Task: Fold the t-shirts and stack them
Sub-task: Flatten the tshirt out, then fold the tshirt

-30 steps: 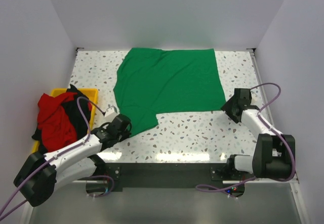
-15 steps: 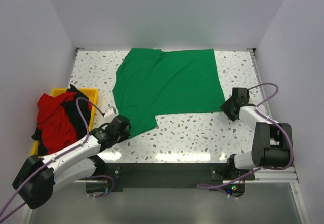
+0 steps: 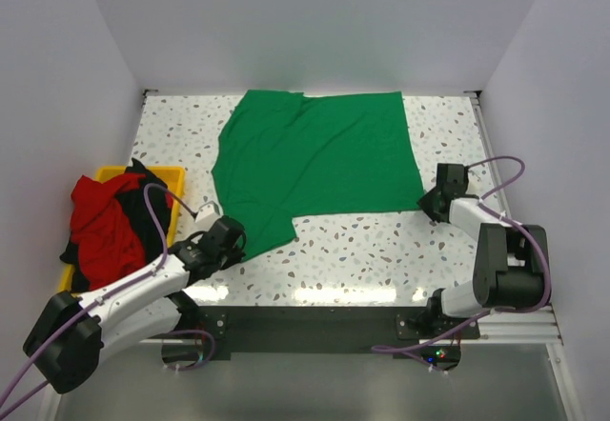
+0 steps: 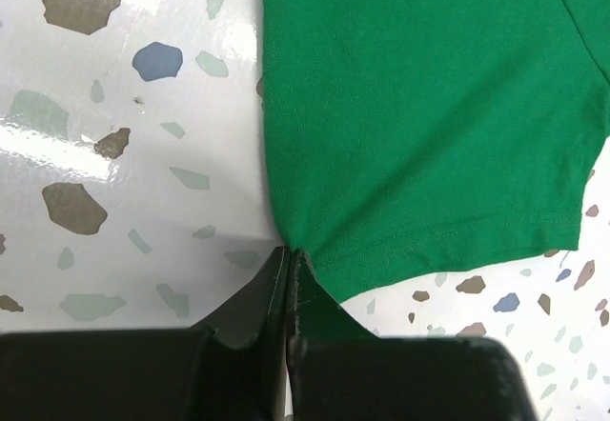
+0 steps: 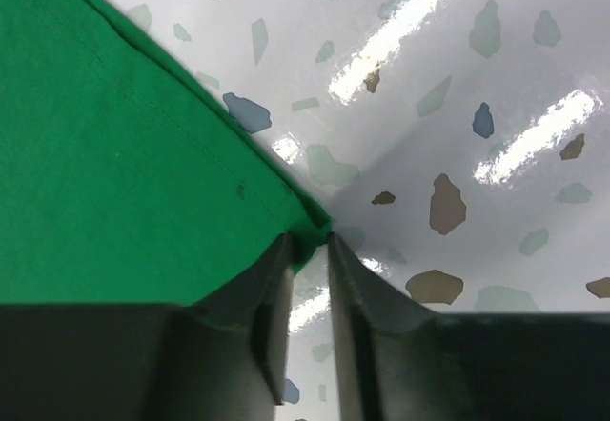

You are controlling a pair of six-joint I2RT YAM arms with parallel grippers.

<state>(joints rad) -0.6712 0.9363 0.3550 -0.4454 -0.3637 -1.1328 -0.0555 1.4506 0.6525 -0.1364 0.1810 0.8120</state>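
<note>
Green t-shirt (image 3: 319,159): left jaws pinch hem corner; right jaws slightly spread astride corner.

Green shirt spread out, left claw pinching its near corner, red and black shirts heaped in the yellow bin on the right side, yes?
No: top external view shows the yellow bin with those shirts on the left side. Rest holds.

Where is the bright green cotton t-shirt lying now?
In the top view, the bright green cotton t-shirt lies spread flat across the far middle of the speckled table, right of the yellow plastic bin.
</note>
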